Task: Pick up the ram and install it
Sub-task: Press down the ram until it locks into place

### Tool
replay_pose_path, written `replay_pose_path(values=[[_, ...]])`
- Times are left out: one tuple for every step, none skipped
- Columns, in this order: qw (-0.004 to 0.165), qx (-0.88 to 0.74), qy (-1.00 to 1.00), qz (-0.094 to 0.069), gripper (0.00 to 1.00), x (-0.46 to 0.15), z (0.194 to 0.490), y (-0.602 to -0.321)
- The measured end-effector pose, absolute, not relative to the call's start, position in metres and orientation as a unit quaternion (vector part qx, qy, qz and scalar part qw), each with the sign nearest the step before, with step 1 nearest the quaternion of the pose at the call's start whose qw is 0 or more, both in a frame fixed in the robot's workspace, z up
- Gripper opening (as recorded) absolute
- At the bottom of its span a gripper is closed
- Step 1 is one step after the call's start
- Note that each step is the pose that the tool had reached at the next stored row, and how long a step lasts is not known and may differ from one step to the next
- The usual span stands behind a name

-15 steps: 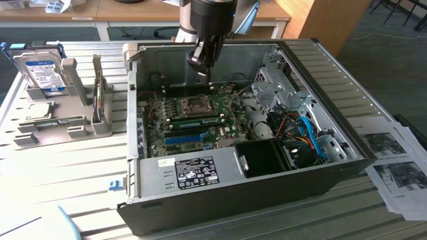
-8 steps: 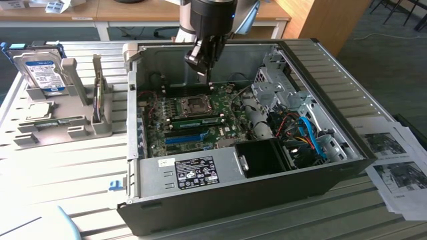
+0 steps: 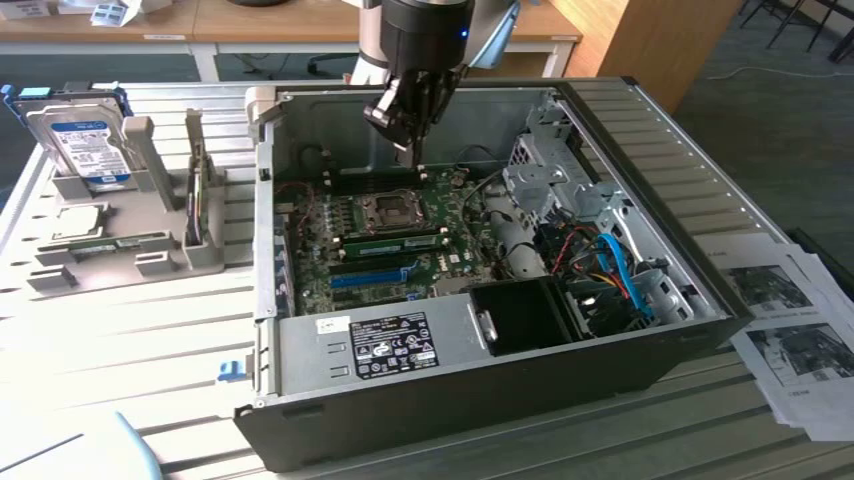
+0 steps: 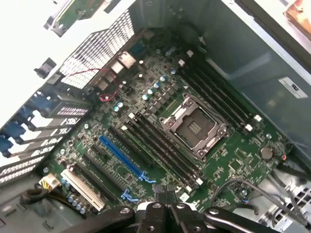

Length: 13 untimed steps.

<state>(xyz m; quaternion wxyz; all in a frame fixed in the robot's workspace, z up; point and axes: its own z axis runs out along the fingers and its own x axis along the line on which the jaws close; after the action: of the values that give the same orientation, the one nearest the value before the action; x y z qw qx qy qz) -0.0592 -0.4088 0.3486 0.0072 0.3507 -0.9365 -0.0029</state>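
Note:
My gripper (image 3: 415, 158) hangs inside the open computer case (image 3: 667, 140), above the far end of the motherboard (image 3: 387, 260), with its fingers pressed together and nothing visible between them. In the wrist view the shut gripper (image 4: 165, 192) points down at the board near the CPU socket (image 4: 193, 127) and the dark memory slots (image 4: 163, 145). The ram (image 3: 198, 200), a thin green stick, stands on edge in a memory slot beside the CPU socket, inside the case and below the gripper. A green board edge (image 4: 81, 7) shows beyond the case's rear panel.
A blue-labelled hard drive (image 3: 83, 145) and a small square CPU chip (image 3: 74, 222) sit on the grey stand (image 3: 120, 262) at the exterior view's left. Drive cages and cables (image 3: 601, 260) crowd the case's other side. Printed papers (image 3: 794, 330) lie beside it.

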Motion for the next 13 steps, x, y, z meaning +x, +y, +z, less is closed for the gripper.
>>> replay_pose_path(values=[[0.007,0.344,-0.939,-0.003,0.09,-0.0592,0.3486,-0.4088],[0.007,0.337,-0.942,-0.003,0.09,-0.0592,0.3486,-0.4088],[0.007,0.33,-0.944,-0.003,0.09,-0.0592,0.3486,-0.4089],[0.007,0.323,-0.946,-0.003,0.09,-0.0592,0.3486,-0.4089],[0.007,0.317,-0.948,-0.003,0.09,-0.0592,0.3486,-0.4089],[0.007,0.311,-0.95,-0.003,0.09,-0.0592,0.3486,-0.4088],[0.007,0.305,-0.952,-0.003,0.09,-0.0592,0.3486,-0.4089],[0.007,0.298,-0.954,-0.003,0.09,-0.0592,0.3486,-0.4089],[0.007,0.293,-0.956,-0.003,0.09,-0.0592,0.3486,-0.4089],[0.007,0.287,-0.958,-0.003,0.09,-0.0592,0.3486,-0.4088],[0.007,0.281,-0.96,-0.003,0.09,-0.0591,0.3486,-0.4089],[0.007,0.275,-0.962,-0.003,0.09,-0.0592,0.3486,-0.4089],[0.007,0.268,-0.963,-0.003,0.09,-0.0592,0.3486,-0.4089]])
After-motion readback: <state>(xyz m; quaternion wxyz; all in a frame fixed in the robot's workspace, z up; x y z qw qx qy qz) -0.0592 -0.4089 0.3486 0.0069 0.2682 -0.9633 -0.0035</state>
